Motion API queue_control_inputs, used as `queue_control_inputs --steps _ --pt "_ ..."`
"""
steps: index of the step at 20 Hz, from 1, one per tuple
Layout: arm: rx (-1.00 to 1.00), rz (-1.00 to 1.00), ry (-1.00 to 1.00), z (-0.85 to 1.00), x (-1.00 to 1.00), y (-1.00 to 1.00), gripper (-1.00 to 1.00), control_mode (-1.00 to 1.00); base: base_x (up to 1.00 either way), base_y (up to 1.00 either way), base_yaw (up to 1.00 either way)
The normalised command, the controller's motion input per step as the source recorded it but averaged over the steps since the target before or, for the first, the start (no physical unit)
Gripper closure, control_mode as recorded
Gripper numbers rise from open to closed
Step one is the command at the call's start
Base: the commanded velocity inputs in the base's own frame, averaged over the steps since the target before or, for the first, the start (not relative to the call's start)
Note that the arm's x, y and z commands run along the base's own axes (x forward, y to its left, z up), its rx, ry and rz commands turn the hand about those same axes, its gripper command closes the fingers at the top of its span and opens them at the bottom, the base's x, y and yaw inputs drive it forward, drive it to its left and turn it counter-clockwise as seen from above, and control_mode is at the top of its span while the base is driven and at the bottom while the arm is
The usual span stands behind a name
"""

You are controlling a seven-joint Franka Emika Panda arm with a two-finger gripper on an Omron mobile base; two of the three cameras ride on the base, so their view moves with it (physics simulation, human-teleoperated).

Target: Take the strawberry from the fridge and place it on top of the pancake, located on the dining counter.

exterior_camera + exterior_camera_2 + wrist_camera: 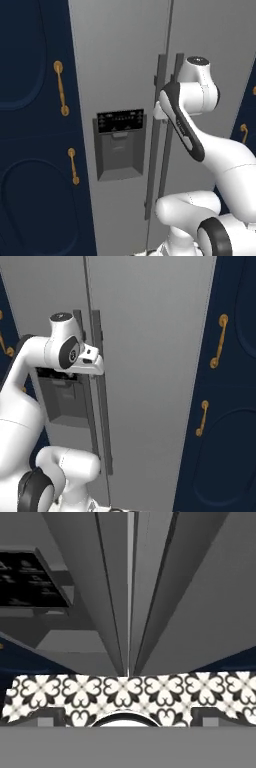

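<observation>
Fridge (pixel 120 75) fills scene ahead, both doors shut, flanked by navy cabinets (pixel 30 150) with gold handles (pixel 61 88). We see arm raised to two dark vertical handles (pixel 161 135) at door seam; gripper (pixel 95 360) sits right at them. Fingers spread wide, nothing between them (we note tips (pixel 47 718) far apart in hand view). Dispenser recess (pixel 120 145) left of handles. Patterned floor tiles (pixel 125 694) below doors.

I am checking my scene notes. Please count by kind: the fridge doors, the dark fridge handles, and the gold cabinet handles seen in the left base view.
Fridge doors: 2
Dark fridge handles: 2
Gold cabinet handles: 4, one of them cut off by the right edge
Total: 8
</observation>
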Motion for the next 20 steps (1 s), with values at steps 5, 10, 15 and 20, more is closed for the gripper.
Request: queue_control_inputs --steps 5,10,15,20 --pt "0.00 0.00 0.00 0.00 0.00 0.00 -1.00 1.00 -0.50 -0.15 -0.02" --pt "0.00 0.00 0.00 0.00 0.00 0.00 -1.00 1.00 -0.35 -0.11 0.00" --pt "0.00 0.01 -0.07 0.00 0.04 -0.09 -1.00 -1.00 -0.08 -0.05 0.00" --pt "0.00 0.10 -0.18 -0.04 0.48 -0.21 -1.00 -1.00 0.00 0.00 0.00"
